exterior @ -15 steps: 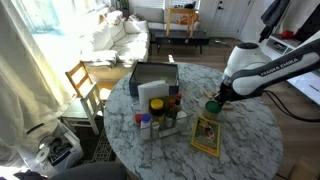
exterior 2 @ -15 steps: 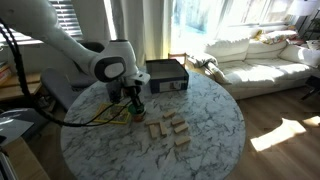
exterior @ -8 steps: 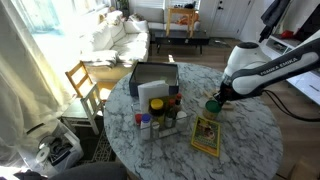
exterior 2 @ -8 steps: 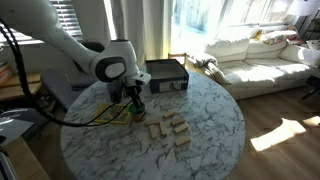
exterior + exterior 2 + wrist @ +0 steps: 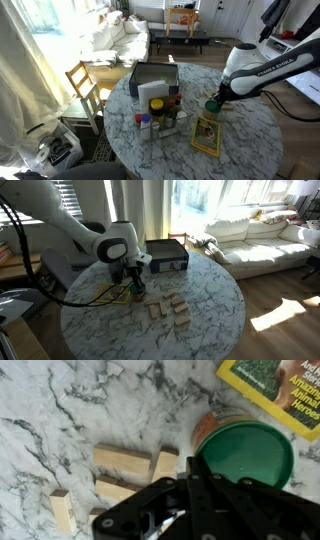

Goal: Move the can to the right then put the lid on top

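The dark green lid (image 5: 247,453) fills the right of the wrist view, lying over the can (image 5: 206,428). Only a curved, brownish-lit part of the can's wall shows at the lid's upper left. My gripper (image 5: 190,482) has its black fingers close together at the lid's near edge and looks shut on it. In both exterior views the gripper (image 5: 215,99) (image 5: 133,280) hangs low over the marble table (image 5: 245,135), with the green lid (image 5: 212,104) just under it. The can shows under the lid in those views.
A yellow-green booklet (image 5: 206,135) (image 5: 285,390) lies next to the can. Several wooden blocks (image 5: 120,458) (image 5: 170,310) lie nearby. A black box (image 5: 155,78) (image 5: 165,255) and a cluster of small jars (image 5: 160,118) stand near the table's edge. A chair (image 5: 85,85) stands at the table's edge.
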Tool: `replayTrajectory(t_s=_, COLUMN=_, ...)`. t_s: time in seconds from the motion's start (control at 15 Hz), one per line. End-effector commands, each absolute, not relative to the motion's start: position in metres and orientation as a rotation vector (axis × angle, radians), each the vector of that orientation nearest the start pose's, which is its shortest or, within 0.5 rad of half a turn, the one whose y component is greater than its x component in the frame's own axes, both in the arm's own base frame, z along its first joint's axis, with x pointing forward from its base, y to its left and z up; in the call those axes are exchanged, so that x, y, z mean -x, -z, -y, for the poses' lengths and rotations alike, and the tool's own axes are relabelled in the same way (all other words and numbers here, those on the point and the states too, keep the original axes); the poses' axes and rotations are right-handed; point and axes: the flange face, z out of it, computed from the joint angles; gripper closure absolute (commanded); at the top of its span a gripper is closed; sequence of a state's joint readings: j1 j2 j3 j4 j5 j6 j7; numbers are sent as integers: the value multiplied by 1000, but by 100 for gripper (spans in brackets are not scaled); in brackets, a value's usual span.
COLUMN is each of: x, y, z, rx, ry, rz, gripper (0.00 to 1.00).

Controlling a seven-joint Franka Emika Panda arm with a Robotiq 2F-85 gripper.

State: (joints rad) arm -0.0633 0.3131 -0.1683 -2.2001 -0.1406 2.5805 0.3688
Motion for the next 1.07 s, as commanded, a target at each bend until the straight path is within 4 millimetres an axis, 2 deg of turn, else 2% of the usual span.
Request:
replayTrajectory(t_s=0.0, x=-554, y=-242, z=131, rx=3164, ry=109, rz=-811, gripper=100)
replayTrajectory(t_s=0.13, x=-553, y=-242, z=132, rx=3170, ry=106, rz=-808, gripper=96)
replayTrajectory(t_s=0.2, x=-553, y=-244, z=132, rx=3166, ry=113, rz=-807, gripper=73)
replayTrajectory(t_s=0.33, x=-552, y=-252, z=131, rx=3163, ry=137, rz=-805, gripper=68)
replayTrajectory(t_s=0.47, x=-550, y=-265, z=130, rx=3154, ry=182, rz=-801, gripper=56)
replayTrajectory(t_s=0.87, x=-536, y=-324, z=118, rx=3101, ry=350, rz=-730, gripper=11)
replayTrajectory(t_s=1.0, x=-529, y=-341, z=114, rx=3093, ry=383, rz=-668, gripper=0)
